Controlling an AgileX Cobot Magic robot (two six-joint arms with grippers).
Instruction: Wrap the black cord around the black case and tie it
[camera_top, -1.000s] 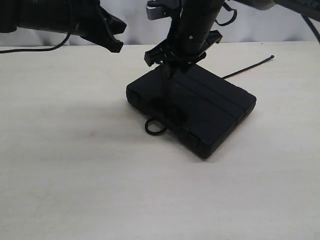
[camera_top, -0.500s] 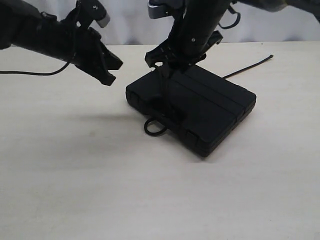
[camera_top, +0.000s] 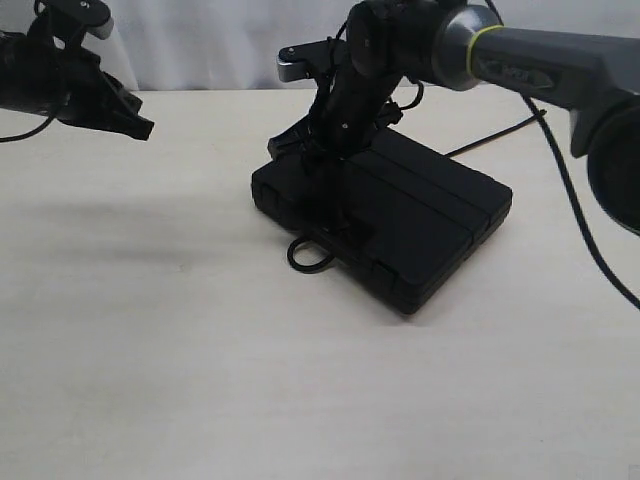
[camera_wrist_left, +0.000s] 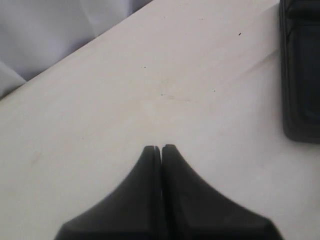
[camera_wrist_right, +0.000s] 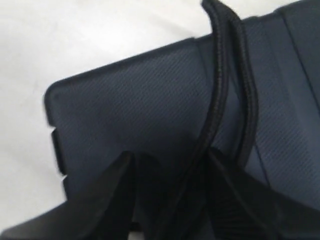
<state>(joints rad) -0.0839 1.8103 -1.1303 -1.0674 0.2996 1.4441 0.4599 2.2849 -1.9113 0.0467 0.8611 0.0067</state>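
Note:
The black case lies flat mid-table. The black cord runs over it as two strands. A small loop of the cord sticks out at the case's near left edge, and a tail trails off to the far right. My right gripper hangs over the case's far left corner. It stands open, with one strand running down between its fingers, close to one of them. My left gripper is far off at the left, shut and empty. A corner of the case shows in the left wrist view.
A pale tabletop spreads bare around the case. A light curtain hangs behind the table's far edge. The right arm's thin cable hangs down on the right side.
My left arm has pulled back from near the case to the far left. The right gripper has stayed over the case's far left corner, sinking a little toward it.

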